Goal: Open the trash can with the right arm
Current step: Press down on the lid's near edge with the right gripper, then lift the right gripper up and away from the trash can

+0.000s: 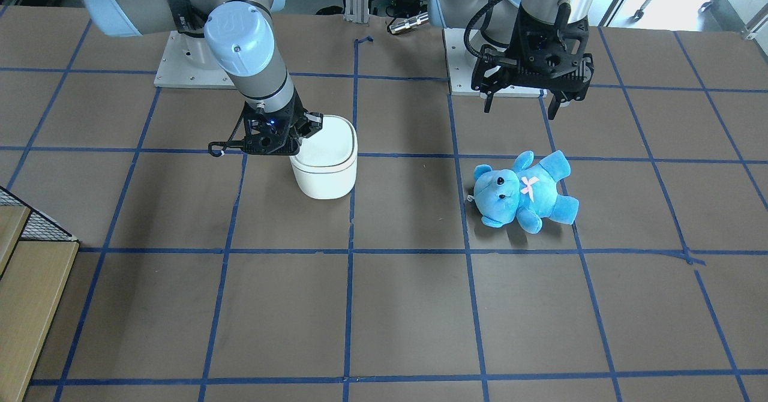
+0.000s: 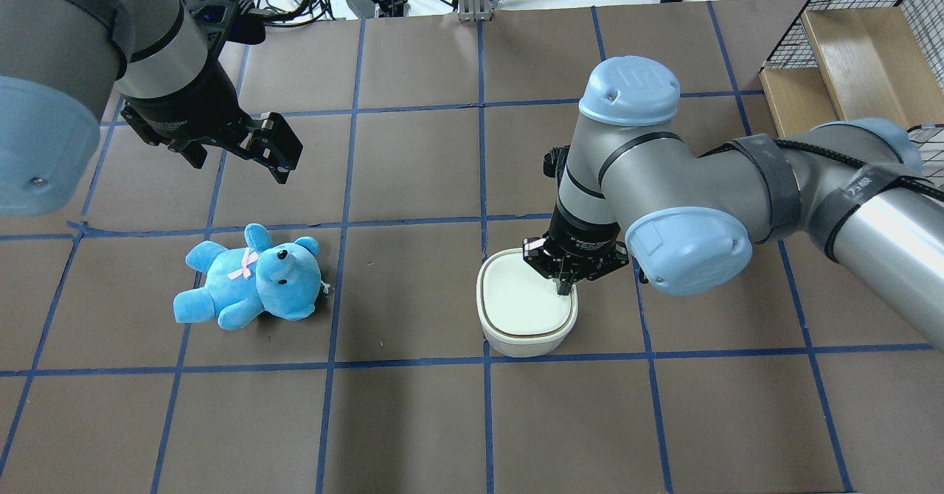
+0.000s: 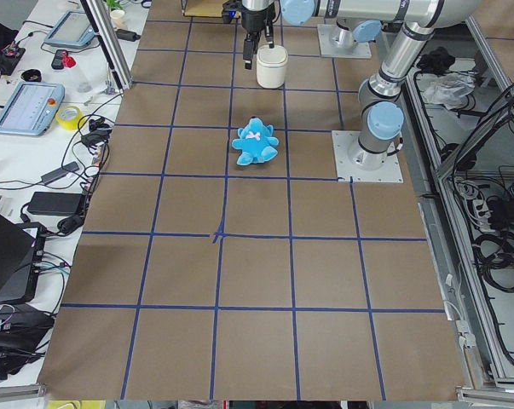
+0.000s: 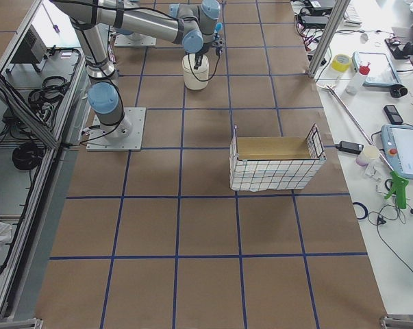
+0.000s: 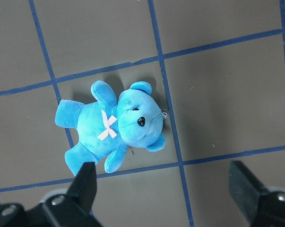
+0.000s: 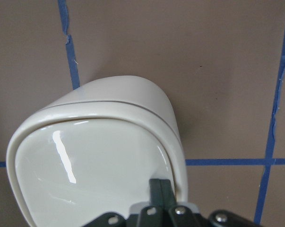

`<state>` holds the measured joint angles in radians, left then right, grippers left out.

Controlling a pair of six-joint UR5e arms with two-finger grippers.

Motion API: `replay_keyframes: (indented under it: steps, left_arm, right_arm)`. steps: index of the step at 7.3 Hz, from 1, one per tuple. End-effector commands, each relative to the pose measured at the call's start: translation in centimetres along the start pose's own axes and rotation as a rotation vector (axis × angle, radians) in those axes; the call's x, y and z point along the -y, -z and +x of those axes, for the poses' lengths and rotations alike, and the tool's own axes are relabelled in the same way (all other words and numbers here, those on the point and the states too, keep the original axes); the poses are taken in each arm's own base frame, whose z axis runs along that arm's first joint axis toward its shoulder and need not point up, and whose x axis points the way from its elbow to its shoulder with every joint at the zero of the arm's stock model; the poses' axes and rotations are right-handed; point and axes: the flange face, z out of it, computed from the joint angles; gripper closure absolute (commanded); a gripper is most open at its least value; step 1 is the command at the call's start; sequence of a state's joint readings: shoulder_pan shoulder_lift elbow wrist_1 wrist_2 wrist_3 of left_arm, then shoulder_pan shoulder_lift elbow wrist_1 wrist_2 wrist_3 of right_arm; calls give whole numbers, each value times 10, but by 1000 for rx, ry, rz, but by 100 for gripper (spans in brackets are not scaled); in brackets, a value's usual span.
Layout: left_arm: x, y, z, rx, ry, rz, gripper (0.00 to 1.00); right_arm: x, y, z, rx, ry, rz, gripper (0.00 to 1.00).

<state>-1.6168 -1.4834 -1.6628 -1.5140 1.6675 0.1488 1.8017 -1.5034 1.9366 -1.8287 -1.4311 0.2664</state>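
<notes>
The white trash can (image 1: 327, 165) stands on the table with its lid down; it also shows in the overhead view (image 2: 516, 313) and the right wrist view (image 6: 95, 156). My right gripper (image 2: 565, 287), on the arm with the blue light (image 1: 271, 122), is shut. Its joined fingertips (image 6: 160, 189) rest on the lid at the rim on the robot's right. My left gripper (image 1: 521, 108) is open and empty, hanging above the table away from the can; its fingers frame the left wrist view (image 5: 166, 189).
A blue teddy bear (image 2: 251, 276) lies on the table below the left gripper, also in the left wrist view (image 5: 114, 125). A wire basket with a wooden box (image 2: 848, 51) sits at the table's far right edge. Blue tape lines grid the brown table.
</notes>
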Motion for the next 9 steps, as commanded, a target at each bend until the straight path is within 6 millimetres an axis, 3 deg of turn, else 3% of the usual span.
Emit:
replay_keyframes:
  steps: [1, 3, 5, 6, 9]
  left_arm:
    - [0, 0, 0, 0, 0, 0, 0]
    - [0, 0, 0, 0, 0, 0, 0]
    - [0, 0, 0, 0, 0, 0, 0]
    - [0, 0, 0, 0, 0, 0, 0]
    - [0, 0, 0, 0, 0, 0, 0]
  right_arm:
    - [4, 23, -4, 6, -11, 40, 100]
    - [9, 48, -8, 20, -83, 87, 91]
    - [25, 94, -5, 12, -83, 183, 23]
    - [29, 106, 2, -55, -59, 227, 0]
    - [32, 122, 16, -58, -38, 221, 0]
